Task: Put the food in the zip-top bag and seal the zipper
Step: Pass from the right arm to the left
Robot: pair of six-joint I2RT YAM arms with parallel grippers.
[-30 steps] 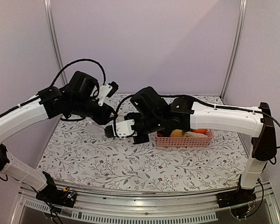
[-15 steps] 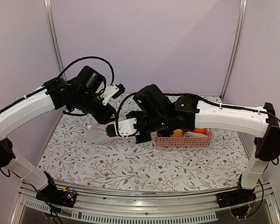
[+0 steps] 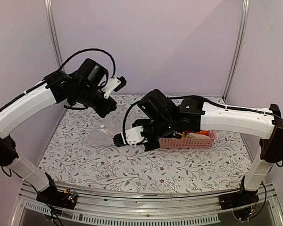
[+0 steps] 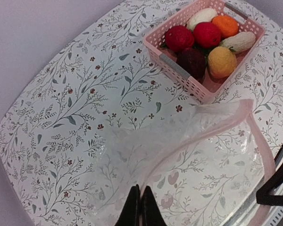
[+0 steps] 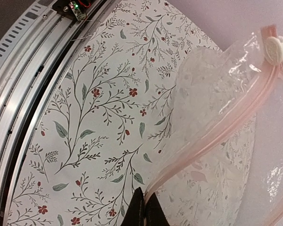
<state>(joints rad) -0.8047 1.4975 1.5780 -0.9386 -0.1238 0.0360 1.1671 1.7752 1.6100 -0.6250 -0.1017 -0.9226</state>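
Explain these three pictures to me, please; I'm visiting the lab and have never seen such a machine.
The machine is a left arm and a right arm bolted to a table, each ending in a two-finger gripper. The wide picture comes from a fixed camera above and behind them; the other two from cameras on the wrists. On the table stands a pink basket of toy food. Beside it is a clear zip-top bag with a pink zipper. The left gripper and the right gripper each pinch the bag's edge; the bag looks empty.

L arm (image 3: 23, 106), R arm (image 3: 236, 120): white shells, blk joints, blk cables; blk jaws, white wrist brackets.
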